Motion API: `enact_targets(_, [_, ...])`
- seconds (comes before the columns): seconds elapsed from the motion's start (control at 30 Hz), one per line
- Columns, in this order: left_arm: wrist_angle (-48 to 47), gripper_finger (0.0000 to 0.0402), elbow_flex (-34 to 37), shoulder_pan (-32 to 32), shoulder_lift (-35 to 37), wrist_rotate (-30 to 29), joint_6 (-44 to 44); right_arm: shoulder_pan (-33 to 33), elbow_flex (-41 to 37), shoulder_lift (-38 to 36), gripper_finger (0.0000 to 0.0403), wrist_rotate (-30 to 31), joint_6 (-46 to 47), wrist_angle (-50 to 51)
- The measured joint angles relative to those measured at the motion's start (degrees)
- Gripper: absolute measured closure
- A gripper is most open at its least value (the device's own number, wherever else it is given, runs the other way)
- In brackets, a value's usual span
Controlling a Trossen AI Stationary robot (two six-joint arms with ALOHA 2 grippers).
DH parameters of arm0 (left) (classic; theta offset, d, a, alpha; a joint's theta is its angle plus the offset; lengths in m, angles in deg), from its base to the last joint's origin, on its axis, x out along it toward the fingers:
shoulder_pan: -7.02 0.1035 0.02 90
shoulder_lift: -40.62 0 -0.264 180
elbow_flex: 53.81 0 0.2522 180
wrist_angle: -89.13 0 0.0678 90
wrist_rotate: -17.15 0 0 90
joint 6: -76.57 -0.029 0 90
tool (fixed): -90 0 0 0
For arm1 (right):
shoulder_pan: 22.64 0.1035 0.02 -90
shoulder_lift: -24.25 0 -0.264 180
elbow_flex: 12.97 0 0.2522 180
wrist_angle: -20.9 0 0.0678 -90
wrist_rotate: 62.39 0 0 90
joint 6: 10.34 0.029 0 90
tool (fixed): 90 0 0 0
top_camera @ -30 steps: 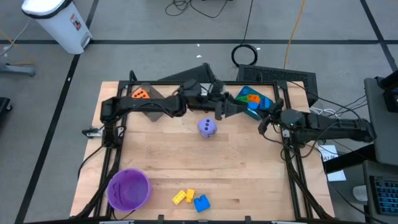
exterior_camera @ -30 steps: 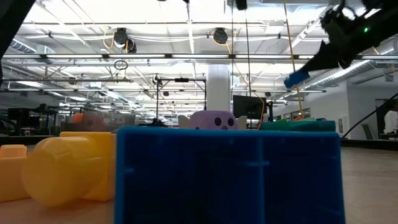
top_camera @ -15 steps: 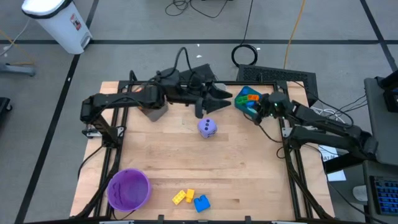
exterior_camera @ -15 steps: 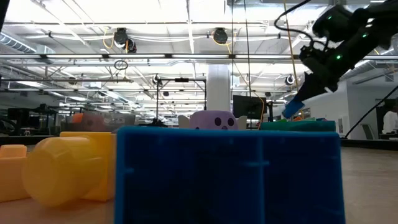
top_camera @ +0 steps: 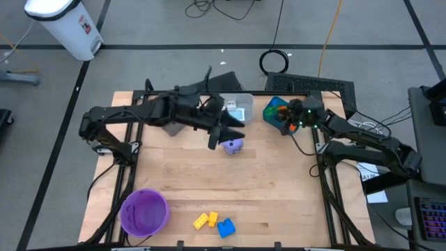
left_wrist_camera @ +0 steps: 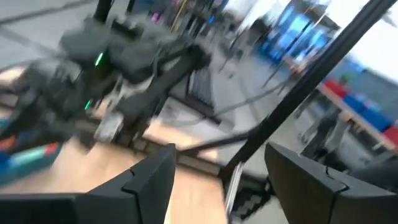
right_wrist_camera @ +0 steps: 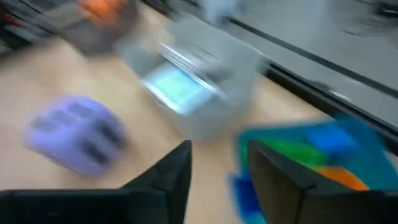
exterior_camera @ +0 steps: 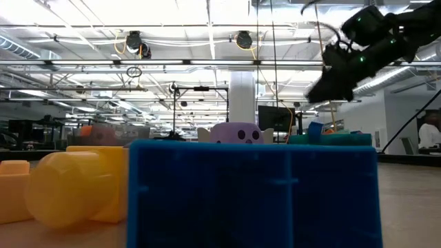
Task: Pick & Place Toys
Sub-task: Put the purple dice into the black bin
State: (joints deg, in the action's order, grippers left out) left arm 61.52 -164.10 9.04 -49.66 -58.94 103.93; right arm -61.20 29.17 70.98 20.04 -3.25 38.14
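Note:
A purple dotted die (top_camera: 235, 146) rests on the table's middle far part, also seen as the die (right_wrist_camera: 78, 134). My left gripper (top_camera: 224, 134) hovers open well above and left of it, nothing between its fingers (left_wrist_camera: 155, 180). My right gripper (top_camera: 286, 120) stands open over the teal bin (top_camera: 273, 110), which holds blue, green and orange bricks (right_wrist_camera: 323, 149). A small blue brick (exterior_camera: 315, 127) shows at the bin's top, below my right gripper (exterior_camera: 320, 86). Two yellow bricks (top_camera: 204, 219) and a blue brick (top_camera: 226, 227) lie at the near edge.
A clear bin (top_camera: 238, 109) stands at the far edge between both grippers. A purple round bowl (top_camera: 145, 211) sits at the near left corner. A grey bin (top_camera: 173, 128) is mostly hidden under my left arm. The table's middle is bare wood (top_camera: 230, 181).
My right gripper has swung toward the far edge over the teal bin and let go of the small blue brick, which has dropped to the bin's top. My left gripper has drawn back toward the table's left and risen, now above the purple die.

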Motion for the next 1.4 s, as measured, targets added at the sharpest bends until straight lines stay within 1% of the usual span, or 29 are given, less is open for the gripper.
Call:
enact_targets(0.13, [-9.67, 0.0147, 0.0, -1.37, 0.73, -3.61, -0.22, 1.62, 0.0, 0.41, 0.0207, -12.77, 5.19, -11.21])
enact_targets(0.2, [-13.58, 0.0147, 0.0, -2.0, 0.83, -5.93, -0.17, 4.66, 0.0, 1.12, 0.0188, -16.59, 6.75, -18.19])
enact_targets(0.27, [-16.86, 0.0147, 0.0, -2.51, 0.88, -8.69, 0.25, 8.87, 0.01, 2.31, 0.0171, -16.64, 7.26, -25.96])
enact_targets(0.33, [-19.89, 0.0147, 0.0, -2.87, 0.86, -11.61, 0.66, 13.53, 0.22, 3.99, 0.016, -14.58, 7.06, -32.14])
enact_targets(0.4, [-22.23, 0.0147, 0.0, -2.94, 0.86, -14.14, 1.24, 18.02, 1.92, 6.48, 0.0152, -11.41, 5.39, -33.22])
enact_targets(0.43, [-22.97, 0.0147, 0.0, -2.94, 0.86, -15.06, 1.26, 19.9, 3.19, 7.85, 0.0149, -10.55, 3.73, -32.12])
enact_targets(0.5, [-24.15, 0.0147, 0.0, -2.92, 0.86, -16.08, 1.3, 23.04, 7.02, 10.96, 0.0145, -10.42, -1.24, -26.86])
enact_targets(0.6, [-24.54, 0.0147, 0.0, -2.9, 0.86, -16.3, 1.77, 26.37, 14.99, 16.45, 0.0143, -10.41, -8.73, -13.73])
enact_targets(0.73, [-24.8, 0.0147, 0.0, -2.94, 0.86, -16.29, 2.66, 28.14, 25.75, 24.51, 0.0142, -10.25, -19.11, 3.75])
enact_targets(0.87, [-25.37, 0.0147, 0.02, -2.92, 0.91, -16.29, 2.73, 28.12, 34.68, 31.65, 0.0139, -10.29, -26.11, 15.84])
enact_targets(1.0, [-25.0, 0.0147, 0.09, -2.79, 2.73, -16.28, 2.17, 27.25, 40.94, 37.2, 0.0129, -10.45, -27.83, 20.25])
enact_targets(1.17, [-26.27, 0.0147, 0.07, -2.04, 6.39, -17.03, 0.91, 24.64, 47.19, 43.08, 0.0107, -11.39, -24.99, 23.21])
enact_targets(1.27, [-27.62, 0.0147, 0.02, -0.99, 8.46, -17.48, 0.08, 22.98, 49.42, 46.71, 0.0096, -14.61, -24.06, 25.09])
enact_targets(1.4, [-32.8, 0.0147, -0.13, 0.33, 9.98, -19.64, -0.61, 22.01, 49.99, 49.79, 0.009, -14.71, -26.51, 27.23])
